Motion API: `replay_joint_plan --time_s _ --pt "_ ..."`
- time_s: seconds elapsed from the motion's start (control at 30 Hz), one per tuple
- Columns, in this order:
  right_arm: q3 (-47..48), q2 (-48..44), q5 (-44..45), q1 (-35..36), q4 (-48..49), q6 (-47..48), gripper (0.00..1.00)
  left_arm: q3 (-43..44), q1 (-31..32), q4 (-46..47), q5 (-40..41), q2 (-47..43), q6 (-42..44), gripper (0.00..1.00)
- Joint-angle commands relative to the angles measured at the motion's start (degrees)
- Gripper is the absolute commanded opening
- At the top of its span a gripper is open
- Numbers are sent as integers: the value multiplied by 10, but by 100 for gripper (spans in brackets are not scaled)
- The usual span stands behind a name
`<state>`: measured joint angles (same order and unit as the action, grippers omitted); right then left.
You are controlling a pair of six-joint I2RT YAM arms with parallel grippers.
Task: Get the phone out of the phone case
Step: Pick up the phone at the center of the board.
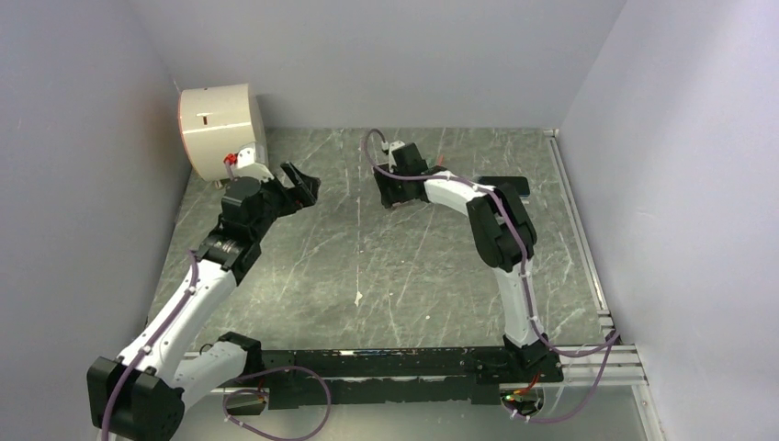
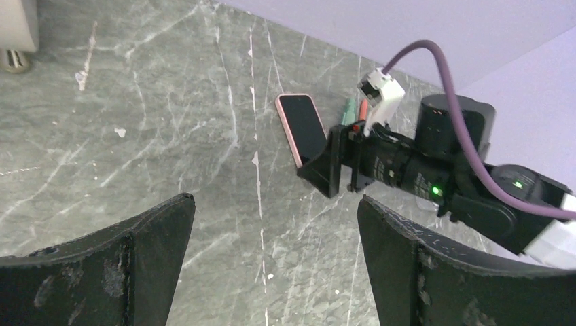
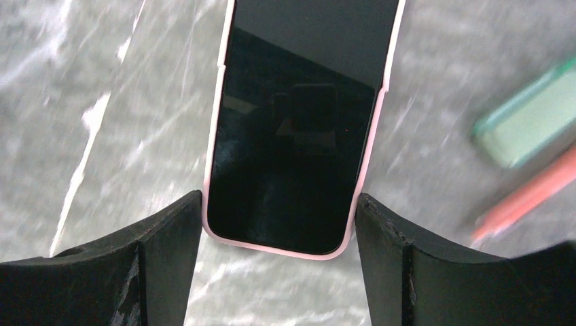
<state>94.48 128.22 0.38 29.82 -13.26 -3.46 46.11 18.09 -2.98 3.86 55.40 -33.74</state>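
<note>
The phone (image 3: 299,129), dark screen up, lies in a pink case (image 3: 285,248) on the grey marbled table. My right gripper (image 3: 278,204) is closed on the near end of the phone, its fingertips gripping the case's two long edges. In the left wrist view the phone (image 2: 303,129) lies flat with the right gripper (image 2: 326,166) at its end. In the top view the right gripper (image 1: 393,195) covers the phone. My left gripper (image 1: 303,184) is open and empty above the table (image 2: 275,202), to the left of the phone.
A white cylindrical device (image 1: 220,129) stands at the back left corner. A green object (image 3: 530,129) and a salmon one (image 3: 530,197) lie just right of the phone. A flat black object (image 1: 507,186) lies at the back right. Greyish lavender walls enclose the table.
</note>
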Motion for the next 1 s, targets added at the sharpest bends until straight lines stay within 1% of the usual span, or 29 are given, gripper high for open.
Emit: replay_joint_plan --time_s 0.0,0.17,0.2,0.4,0.5,0.63,0.73,0.97 --pt "-93 -98 -34 7 19 -70 47 2 0 21 -29 33 -46 94" --pt "-222 -182 -91 8 95 -159 40 -16 0 25 -77 64 -95 94" --pt "-247 -200 -106 9 113 -177 38 -21 0 41 -87 70 -105 94" --pt "-380 -260 -188 12 228 -272 31 -38 0 65 -151 126 -159 94" --pt "-436 -285 -210 12 280 -309 29 -51 0 93 -185 163 -184 94" --pt "-472 -303 -227 17 323 -335 29 -63 5 152 -232 224 -214 93" --pt "-487 -304 -238 23 345 -349 29 -50 16 178 -259 277 -224 91" --pt "-506 -289 -254 40 377 -353 29 -23 32 231 -291 377 -243 88"
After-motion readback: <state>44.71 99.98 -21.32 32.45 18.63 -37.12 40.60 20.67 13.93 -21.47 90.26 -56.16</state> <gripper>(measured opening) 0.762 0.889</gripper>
